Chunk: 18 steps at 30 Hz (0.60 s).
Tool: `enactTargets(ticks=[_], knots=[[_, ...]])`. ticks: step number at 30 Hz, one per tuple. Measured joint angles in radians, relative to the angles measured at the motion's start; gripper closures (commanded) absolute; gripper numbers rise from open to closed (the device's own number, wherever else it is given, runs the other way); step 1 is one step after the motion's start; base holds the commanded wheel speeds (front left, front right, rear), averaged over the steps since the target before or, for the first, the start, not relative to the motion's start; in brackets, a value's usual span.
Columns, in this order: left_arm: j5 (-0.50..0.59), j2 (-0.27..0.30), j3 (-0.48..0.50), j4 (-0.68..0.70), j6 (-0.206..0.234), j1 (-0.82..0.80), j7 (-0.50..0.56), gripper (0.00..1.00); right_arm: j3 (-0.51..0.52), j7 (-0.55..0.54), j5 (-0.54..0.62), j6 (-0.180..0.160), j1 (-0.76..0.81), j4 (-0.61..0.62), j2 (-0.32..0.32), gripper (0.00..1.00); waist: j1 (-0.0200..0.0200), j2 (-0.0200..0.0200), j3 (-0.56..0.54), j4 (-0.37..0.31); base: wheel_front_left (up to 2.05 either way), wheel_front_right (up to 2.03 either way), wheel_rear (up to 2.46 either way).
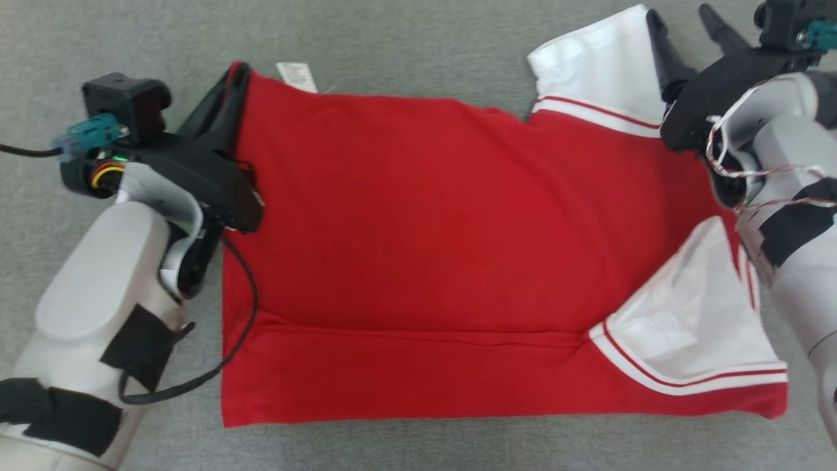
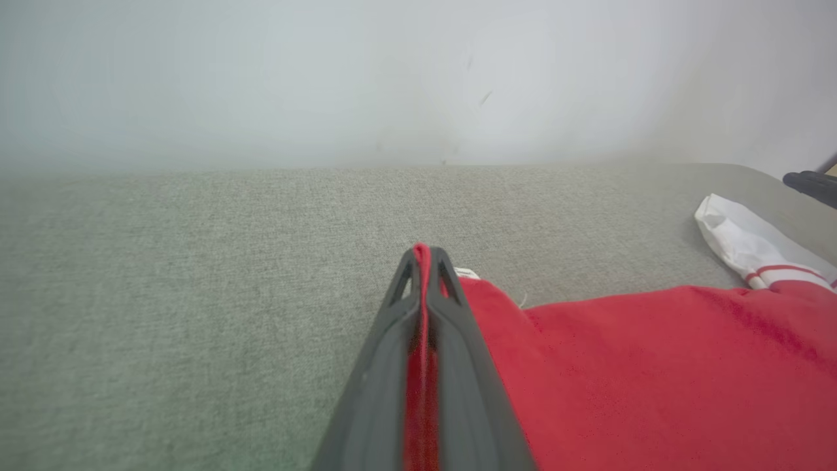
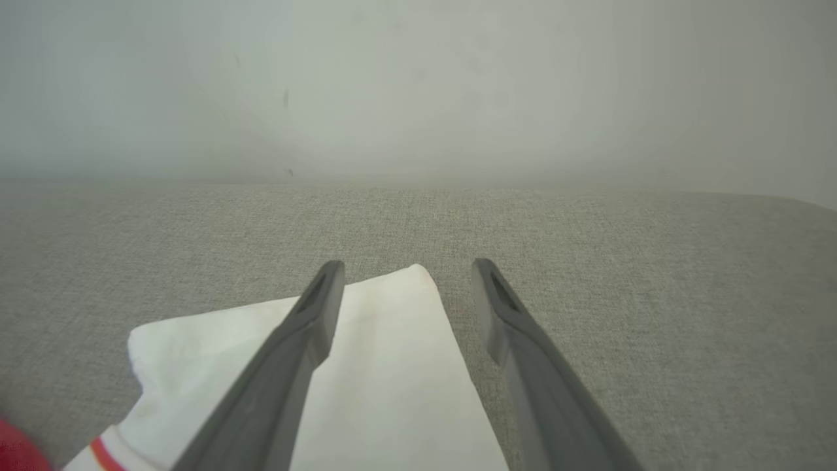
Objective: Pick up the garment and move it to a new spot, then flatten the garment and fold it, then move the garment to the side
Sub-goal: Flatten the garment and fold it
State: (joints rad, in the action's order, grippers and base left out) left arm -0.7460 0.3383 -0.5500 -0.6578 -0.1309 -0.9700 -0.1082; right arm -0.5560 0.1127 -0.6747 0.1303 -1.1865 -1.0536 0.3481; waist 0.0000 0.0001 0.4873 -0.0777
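The garment [image 1: 425, 242] is a red shirt with white sleeves, spread across the grey fabric surface in the head view. My left gripper [image 1: 237, 75] is shut on its far left corner; in the left wrist view red cloth [image 2: 422, 340] is pinched between the two dark fingers, with the gripper [image 2: 424, 252] just above the surface. My right gripper [image 1: 683, 23] stands open over the far white sleeve [image 1: 595, 65]. In the right wrist view the sleeve [image 3: 386, 386] lies under the spread fingers of the gripper [image 3: 409, 265], its corner between the tips.
The grey fabric surface [image 1: 405, 39] extends on all sides of the shirt. A white label [image 1: 295, 73] sticks out at the shirt's far edge. A second white sleeve [image 1: 693, 327] lies folded over at the near right. A pale wall [image 2: 392, 78] rises behind the surface.
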Motion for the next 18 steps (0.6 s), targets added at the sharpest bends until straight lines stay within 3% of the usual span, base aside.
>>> enactTargets(ticks=[5, 13, 14, 15, 18], knots=[[0.007, -0.037, -0.033, 0.006, 0.000, -0.022, -0.033, 1.00, -0.009, -0.029, 0.006, 0.000, -0.068, -0.103, 0.013, 0.00, 0.0001, 0.0000, 0.034, 0.051, 0.00, 0.00, 0.00], [0.006, -0.052, -0.063, 0.010, 0.000, -0.039, -0.063, 1.00, -0.025, -0.044, 0.006, 0.000, -0.108, -0.169, 0.022, 0.00, 0.0000, 0.0000, 0.074, 0.094, 0.00, 0.00, 0.00], [0.006, -0.052, -0.064, 0.009, 0.000, -0.040, -0.067, 1.00, -0.027, -0.048, 0.006, 0.000, -0.114, -0.175, 0.023, 0.33, 0.0000, 0.0000, 0.079, 0.098, 0.00, 0.00, 0.00], [0.004, -0.052, -0.066, 0.008, 0.000, -0.040, -0.068, 1.00, -0.028, -0.055, 0.006, 0.000, -0.123, -0.182, 0.023, 1.00, 0.0000, 0.0000, 0.083, 0.102, 0.00, 0.00, 0.00], [-0.004, -0.050, -0.068, 0.007, 0.000, -0.046, -0.075, 1.00, -0.030, -0.049, 0.007, 0.000, -0.140, -0.192, 0.022, 1.00, 0.0000, 0.0000, 0.093, 0.108, 0.00, 0.00, 0.00]])
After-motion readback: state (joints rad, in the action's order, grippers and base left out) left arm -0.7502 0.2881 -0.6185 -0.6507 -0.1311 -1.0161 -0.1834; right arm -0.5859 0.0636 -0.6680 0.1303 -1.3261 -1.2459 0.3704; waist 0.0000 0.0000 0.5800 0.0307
